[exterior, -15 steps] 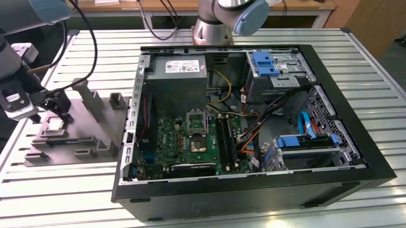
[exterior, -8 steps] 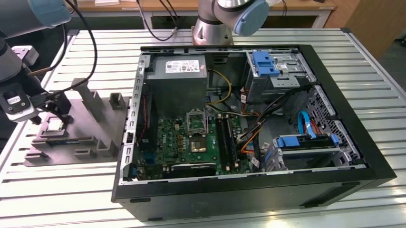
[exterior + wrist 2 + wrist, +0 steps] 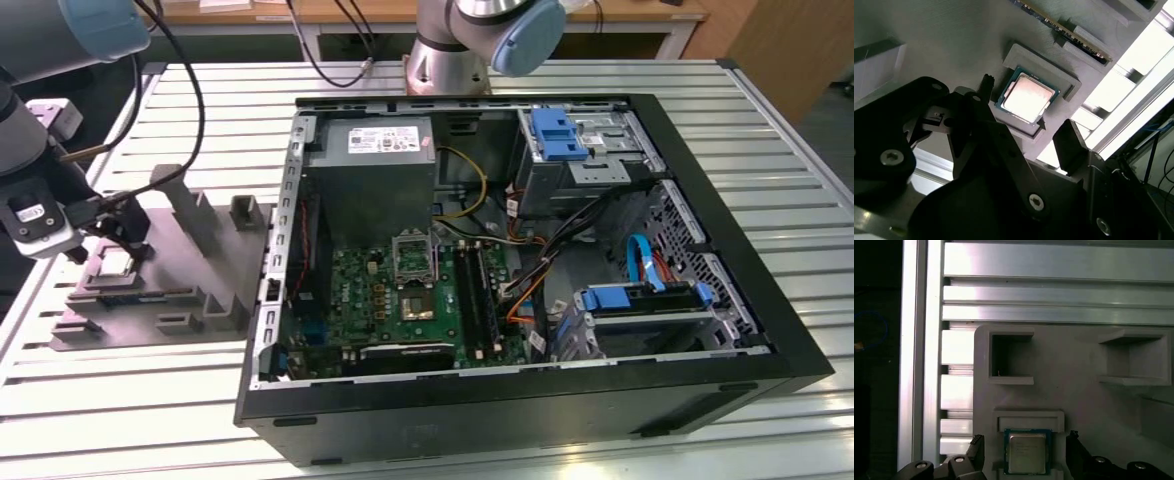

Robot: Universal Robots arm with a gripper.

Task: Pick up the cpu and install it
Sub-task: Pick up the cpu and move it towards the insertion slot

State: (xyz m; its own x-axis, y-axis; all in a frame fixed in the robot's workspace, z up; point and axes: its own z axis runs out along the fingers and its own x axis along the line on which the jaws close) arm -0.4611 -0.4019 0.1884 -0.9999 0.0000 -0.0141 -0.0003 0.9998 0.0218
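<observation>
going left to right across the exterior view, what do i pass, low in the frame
tray → motherboard → drive cage with blue latches

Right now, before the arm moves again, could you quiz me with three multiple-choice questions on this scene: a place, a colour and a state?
1. Where does the cpu lie?
A: lifted in the air. B: on the floor. C: in a recess of the grey tray.
2. What colour is the motherboard?
A: green. B: red. C: white.
3. How does the gripper stand?
A: shut on the cpu. B: open, straddling the cpu. C: shut on nothing.

Answers:
1 C: both wrist views show it seated in the tray's pocket.
2 A: the exterior view shows a green board.
3 B: gaps show on both sides of the chip.
</observation>
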